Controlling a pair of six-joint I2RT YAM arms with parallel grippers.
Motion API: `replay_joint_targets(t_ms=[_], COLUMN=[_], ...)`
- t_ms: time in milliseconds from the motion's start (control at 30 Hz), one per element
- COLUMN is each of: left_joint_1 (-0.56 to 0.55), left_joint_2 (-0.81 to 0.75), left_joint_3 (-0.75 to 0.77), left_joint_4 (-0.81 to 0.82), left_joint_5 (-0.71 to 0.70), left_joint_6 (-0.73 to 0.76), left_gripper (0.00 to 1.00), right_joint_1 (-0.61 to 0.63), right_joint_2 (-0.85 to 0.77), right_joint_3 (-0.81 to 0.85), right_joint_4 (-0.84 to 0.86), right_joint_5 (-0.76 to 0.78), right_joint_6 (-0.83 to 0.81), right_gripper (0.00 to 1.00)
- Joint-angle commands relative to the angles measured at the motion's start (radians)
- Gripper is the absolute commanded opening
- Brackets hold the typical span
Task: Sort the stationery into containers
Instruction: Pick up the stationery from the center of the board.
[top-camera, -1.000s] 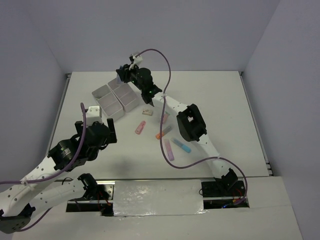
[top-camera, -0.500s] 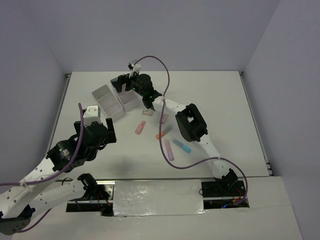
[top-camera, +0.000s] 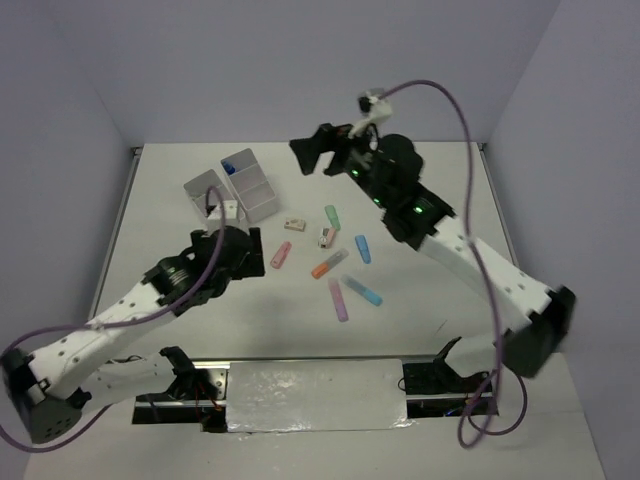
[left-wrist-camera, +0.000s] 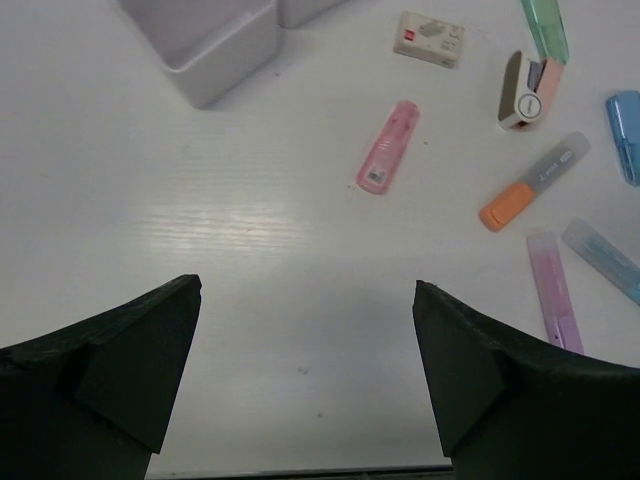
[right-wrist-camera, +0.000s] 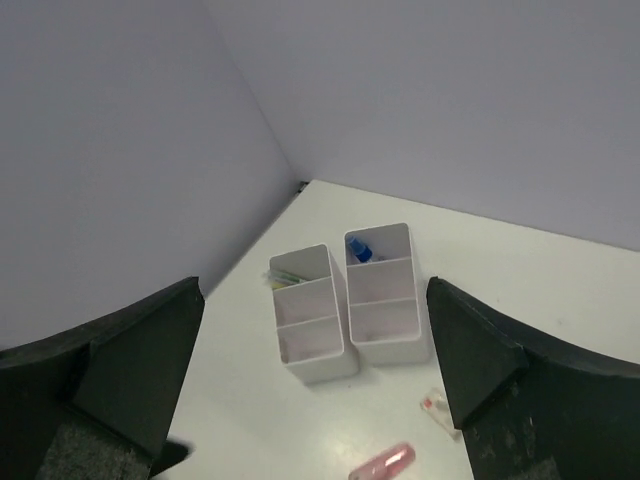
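Top external view: a white surface carries a cluster of small white containers at the far left, with loose stationery scattered toward the middle. The left arm reaches in from the near left, well above the surface, just near of the containers. The right arm is raised high, off to the right of the containers.

Left wrist view: the left fingers are spread wide apart with nothing between them, only bare surface. Beyond them lies a pink highlighter, well apart from either finger. Farther off lie a small eraser, a green highlighter, a small white and pink item touching it, an orange highlighter, a blue highlighter, a purple highlighter and a pale blue highlighter. A corner of one container shows at the top left.

Right wrist view: the right fingers are also spread apart and hold nothing, looking down from well above the containers. The containers form two rows of three compartments. A blue-capped item stands in the far compartment of the right-hand row. Something thin and greenish sits in the far compartment of the left-hand row; what it is cannot be told.
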Motion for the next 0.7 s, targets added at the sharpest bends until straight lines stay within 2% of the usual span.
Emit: replay_joint_targets(t_ms=[0, 33, 67, 133, 200, 267, 433, 667], left_joint_1=[0.06, 0.089, 0.117, 0.122, 0.154, 0.192, 0.205, 0.257], left_joint_2=[0.185, 0.239, 0.326, 0.388, 0.463, 0.532, 0.643, 0.776], left_joint_3=[0.012, 0.04, 0.052, 0.077, 0.089, 0.1, 0.163, 0.186], left_joint_4=[0.222, 0.264, 0.284, 0.325, 0.405, 0.445, 0.456, 0.47], left_joint_5=[0.154, 0.236, 0.248, 0.23, 0.298, 0.389, 0.386, 0.429], left_joint_6=[0.042, 0.054, 0.077, 0.101, 0.155, 0.177, 0.258, 0.298], left_gripper=[0.99, 0.99, 0.99, 0.99, 0.99, 0.99, 0.98, 0.9], right_joint_1=[0.0, 0.0, 0.0, 0.0, -0.001, 0.002, 0.002, 0.002], right_joint_2=[-0.175, -0.281, -0.333, -0.47, -0.562, -0.604, -0.684, -0.656], right_joint_3=[-0.144, -0.217, -0.255, -0.355, -0.417, -0.452, -0.558, -0.573], right_joint_4=[-0.334, -0.402, -0.421, -0.469, -0.522, -0.544, -0.504, -0.449], right_joint_5=[0.08, 0.082, 0.069, 0.031, 0.005, -0.015, -0.09, -0.148], right_joint_6=[0.057, 0.081, 0.086, 0.093, 0.1, 0.106, 0.106, 0.093], right_gripper=[1.0, 1.0, 1.0, 1.0, 1.0, 1.0, 1.0, 1.0])
